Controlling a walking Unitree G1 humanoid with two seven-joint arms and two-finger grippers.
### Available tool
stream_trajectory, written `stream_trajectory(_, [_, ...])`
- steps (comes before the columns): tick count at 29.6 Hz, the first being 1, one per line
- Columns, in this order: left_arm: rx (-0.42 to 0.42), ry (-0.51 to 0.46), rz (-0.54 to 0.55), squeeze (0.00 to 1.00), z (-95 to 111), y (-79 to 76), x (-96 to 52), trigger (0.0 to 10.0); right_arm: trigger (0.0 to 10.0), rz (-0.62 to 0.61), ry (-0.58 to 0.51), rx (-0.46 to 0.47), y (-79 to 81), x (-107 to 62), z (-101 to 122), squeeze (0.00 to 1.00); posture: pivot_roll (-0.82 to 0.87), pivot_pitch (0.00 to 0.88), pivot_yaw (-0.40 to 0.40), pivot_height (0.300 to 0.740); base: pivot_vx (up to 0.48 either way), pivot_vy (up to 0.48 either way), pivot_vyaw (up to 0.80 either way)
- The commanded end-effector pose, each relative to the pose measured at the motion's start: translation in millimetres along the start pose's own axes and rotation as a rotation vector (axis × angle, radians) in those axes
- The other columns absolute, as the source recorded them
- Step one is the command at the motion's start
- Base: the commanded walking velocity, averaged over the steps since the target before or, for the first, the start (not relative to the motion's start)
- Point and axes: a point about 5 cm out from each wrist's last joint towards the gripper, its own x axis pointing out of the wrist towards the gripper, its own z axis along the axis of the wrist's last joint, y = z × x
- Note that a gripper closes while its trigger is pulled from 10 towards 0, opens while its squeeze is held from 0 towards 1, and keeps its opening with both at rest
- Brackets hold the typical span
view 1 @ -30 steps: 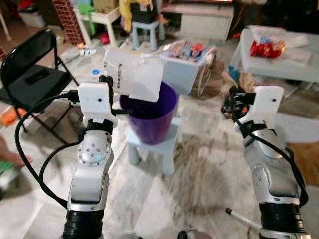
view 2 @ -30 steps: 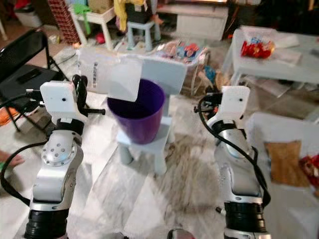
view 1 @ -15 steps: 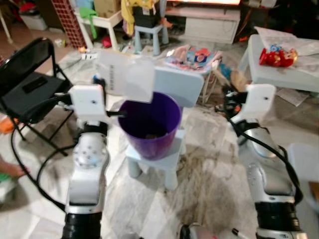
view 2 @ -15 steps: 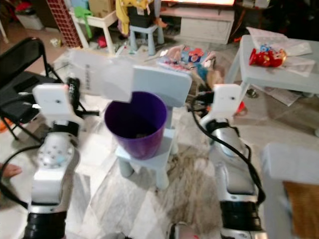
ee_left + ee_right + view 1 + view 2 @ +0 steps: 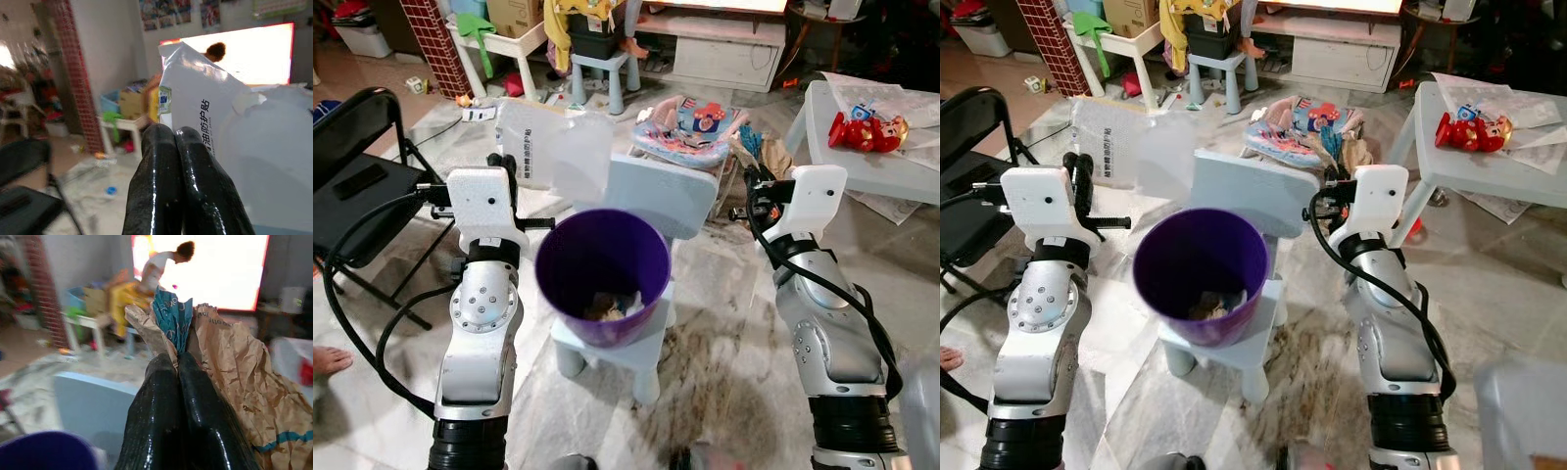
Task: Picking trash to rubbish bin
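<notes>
Purple bin (image 5: 602,269), seemingly crumpled trash (image 5: 610,305) inside

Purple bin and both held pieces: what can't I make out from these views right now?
- Purple bin: scraps at its bottom too small to identify, head views.
- White plastic bag in the left gripper: lower part hidden behind the fingers; print only partly readable.
- Brown paper in the right gripper: cut off by the frame edge, blurred; barely visible in head views.

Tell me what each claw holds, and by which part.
Left claw pinches the white plastic bag at its edge; right claw pinches crumpled brown paper at its edge.
</notes>
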Motion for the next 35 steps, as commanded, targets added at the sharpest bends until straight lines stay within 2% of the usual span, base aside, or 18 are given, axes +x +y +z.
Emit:
stream_trajectory(1, [0.010, -0.007, 0.012, 0.00, 2, 4.5, -0.2, 0.0, 0.0, 0.012, -0.018, 0.009, 2.8, -0.6, 4, 0.00, 0.06, 0.172, -0.011, 0.740, 0.000, 0.000, 0.00])
stream_trajectory(8, [0.007, 0.000, 0.019, 0.00, 0, 6.0, -0.9, 0.0, 0.0, 0.014, -0.015, 0.007, 3.2, -0.5, 4, 0.00, 0.06, 0.174, -0.013, 0.740, 0.000, 0.000, 0.00])
stream_trajectory(17, [-0.046, 0.075, 0.068, 0.00, -13, 12.2, -3.5, 0.0, 0.0, 0.015, -0.012, -0.002, 2.3, -0.9, 4, 0.00, 0.05, 0.179, -0.015, 0.740, 0.000, 0.000, 0.00])
stream_trajectory(23, [-0.057, 0.080, 0.071, 0.00, -14, 12.7, -3.6, 0.0, 0.0, 0.019, -0.011, -0.006, 2.7, -1.2, 4, 0.00, 0.05, 0.178, -0.016, 0.740, 0.000, 0.000, 0.00])
stream_trajectory(35, [-0.061, 0.080, 0.061, 0.00, -14, 11.9, -3.0, 0.0, 0.0, 0.021, -0.014, -0.007, 2.4, 0.0, 5, 0.00, 0.05, 0.174, -0.018, 0.740, 0.307, 0.000, 0.00])
